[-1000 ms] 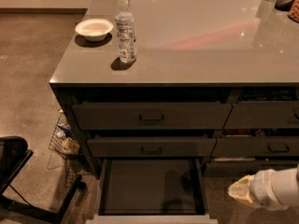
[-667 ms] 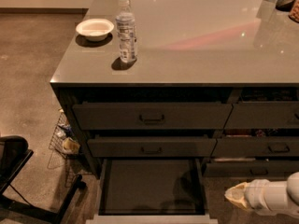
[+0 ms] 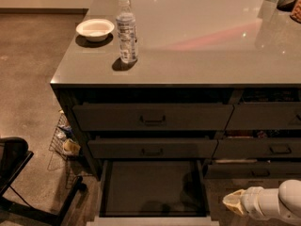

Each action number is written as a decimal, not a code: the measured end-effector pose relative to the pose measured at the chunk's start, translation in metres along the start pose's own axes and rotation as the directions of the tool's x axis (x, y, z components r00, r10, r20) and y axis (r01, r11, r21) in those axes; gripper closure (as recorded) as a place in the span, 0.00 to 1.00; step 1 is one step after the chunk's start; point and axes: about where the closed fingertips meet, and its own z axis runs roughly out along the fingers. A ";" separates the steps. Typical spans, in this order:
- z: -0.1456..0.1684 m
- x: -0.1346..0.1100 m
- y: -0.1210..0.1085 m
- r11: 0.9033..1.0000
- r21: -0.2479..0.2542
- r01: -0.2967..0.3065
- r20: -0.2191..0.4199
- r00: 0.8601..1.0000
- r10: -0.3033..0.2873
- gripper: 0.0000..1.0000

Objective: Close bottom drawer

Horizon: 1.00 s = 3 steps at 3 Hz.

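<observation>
One end effector [image 3: 233, 202] shows in the lower right corner, a pale tan tip on a white arm [image 3: 275, 204], low and to the right of the bottom drawer [image 3: 150, 187] and apart from it; whether it is apart or together I cannot tell. The bottom drawer is pulled far out toward the camera, under the middle drawer [image 3: 153, 148] and the top drawer [image 3: 153, 117], which both sit almost shut. Its dark box looks empty, so I judge it light. It is stiff and should slide along one straight line only. A flat push on the front panel, near the middle of its width, seems the best place, because a push at one corner could make it jam on its rails. No grip on the handle should be necessary for closing. The front panel and its handle are cut off at the lower edge, so only the top rim is seen. The back corners of the box are lost in shadow. On the surface [image 3: 211, 46] above stand a bottle [image 3: 127, 29] and a bowl [image 3: 95, 28], well away from the work.
</observation>
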 end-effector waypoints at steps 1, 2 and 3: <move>0.019 0.020 0.012 0.999 -0.039 -0.028 0.004 1.000 0.028 1.00; 0.052 0.060 0.026 0.995 -0.074 -0.074 0.066 0.995 0.079 1.00; 0.094 0.124 0.033 0.992 -0.094 -0.084 0.207 0.973 0.102 1.00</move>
